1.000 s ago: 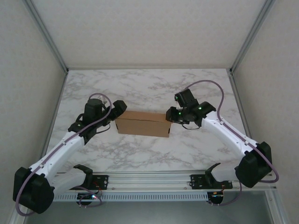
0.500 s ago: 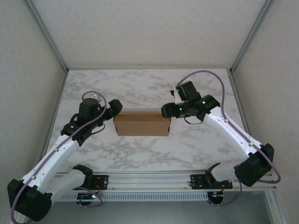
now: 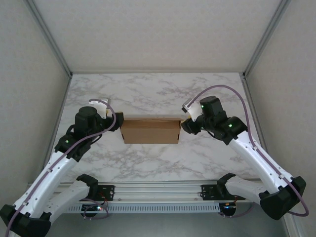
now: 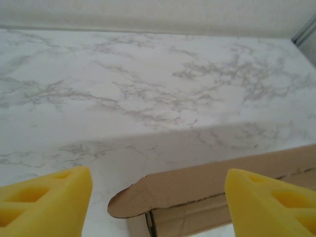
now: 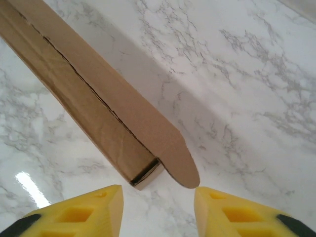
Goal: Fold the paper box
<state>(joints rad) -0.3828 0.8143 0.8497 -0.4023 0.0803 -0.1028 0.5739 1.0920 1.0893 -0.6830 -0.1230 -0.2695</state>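
left jaws open | right jaws open | paper box (image 3: 150,132) — seemingly touching neither

Seemingly one paper box (image 3: 150,131); two pincers: left pincer (image 4: 158,197), right pincer (image 5: 158,196)

Seen from above, the wrists hide the fingertips of the left gripper (image 3: 116,122) and right gripper (image 3: 185,124) at the ends of the paper box (image 3: 150,131). The box is cut off by the left wrist view's bottom and right edges, and by the right wrist view's top left corner.
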